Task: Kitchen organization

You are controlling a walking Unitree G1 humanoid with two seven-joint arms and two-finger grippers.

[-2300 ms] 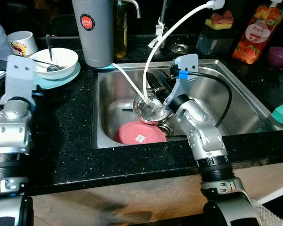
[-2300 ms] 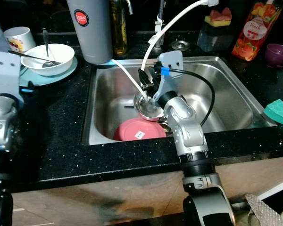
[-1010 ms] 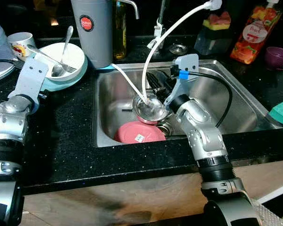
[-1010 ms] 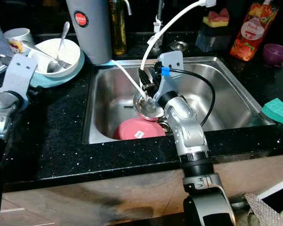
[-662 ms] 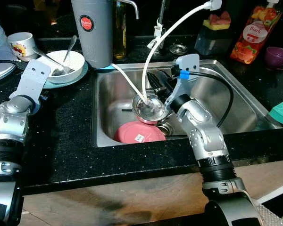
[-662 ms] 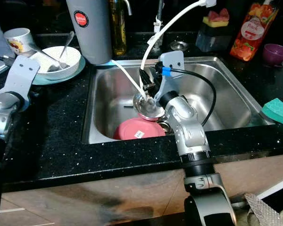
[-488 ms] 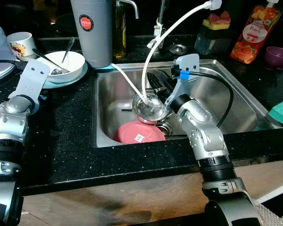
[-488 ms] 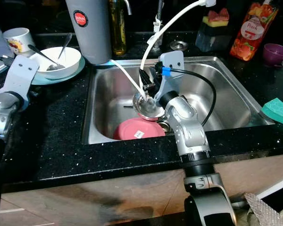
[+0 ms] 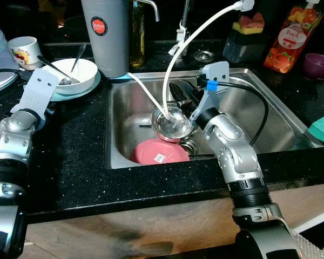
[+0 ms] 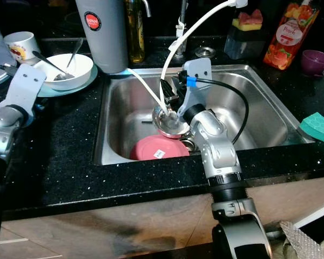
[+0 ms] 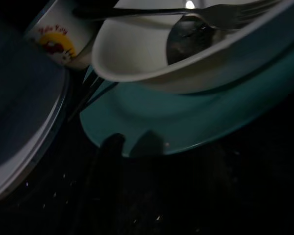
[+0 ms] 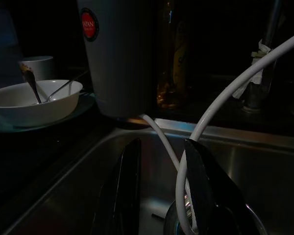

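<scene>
Right gripper (image 9: 179, 96) over the steel sink (image 9: 270, 116), jaws spread above the steel bowl (image 9: 173, 122), one finger just beside a white hose (image 12: 172, 152) dipping into that bowl. Pink plate (image 9: 159, 152) on sink floor, partly under the bowl. Left gripper (image 11: 132, 147) at the teal plate (image 9: 83, 89) rim on the black bench (image 9: 75, 151); jaw state cannot be told. White bowl (image 9: 75, 73) with spoon and fork on that plate.

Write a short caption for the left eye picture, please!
Right gripper is held over the steel sink with a metal bowl and pink plate.
</scene>
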